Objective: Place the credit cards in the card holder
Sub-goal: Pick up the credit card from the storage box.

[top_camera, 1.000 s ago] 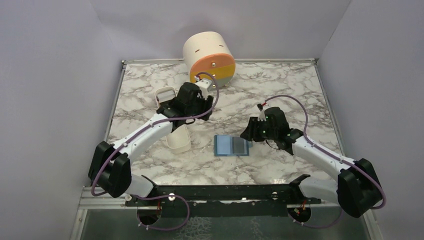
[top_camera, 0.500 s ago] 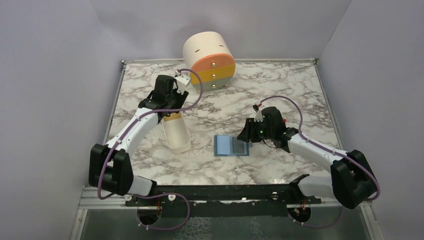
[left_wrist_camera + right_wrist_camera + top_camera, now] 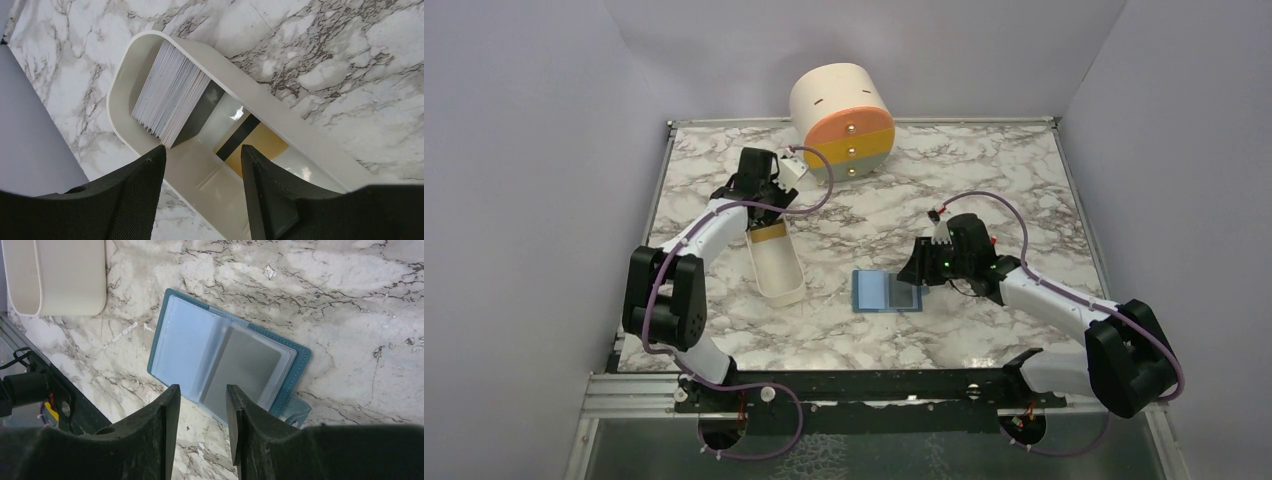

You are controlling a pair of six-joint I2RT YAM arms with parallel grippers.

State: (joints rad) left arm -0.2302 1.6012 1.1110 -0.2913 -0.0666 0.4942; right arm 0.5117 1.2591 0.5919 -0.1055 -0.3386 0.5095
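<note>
My left jaws are spread, with nothing between them. They hang over the far end of the long white tray (image 3: 295, 125), which lies on the left side of the marble counter (image 3: 984, 180). One black left fingertip (image 3: 147, 172) sits above the tray's near wall. The other is over its inside.

The credit cards (image 3: 227, 120) not yet loaded are in that tray. A thick fan of white cards (image 3: 170, 100) stands on edge against the rounded end. A dark grey card (image 3: 200, 112) leans just beside it. Past that a gold card (image 3: 260, 147) lies on the tray's glossy pale floor, and a dark stripe crosses it.

My right jaws are also parted and empty. They are above the card holder (image 3: 182, 342), which lies opened flat near the middle of the counter, well apart from the tray. Its blue edge frames the clear sleeves inside. One grey card (image 3: 245, 370) is tucked into the sleeve nearer the snap tab. The right fingertips (image 3: 167, 405) straddle the holder's near edge. They seem to hover just above it, though from the wrist camera I cannot be sure they are clear of the plastic.

At the back edge of the counter rests a cream drum (image 3: 844, 120) on its side, with its orange, yellow and grey drawers facing forward.
</note>
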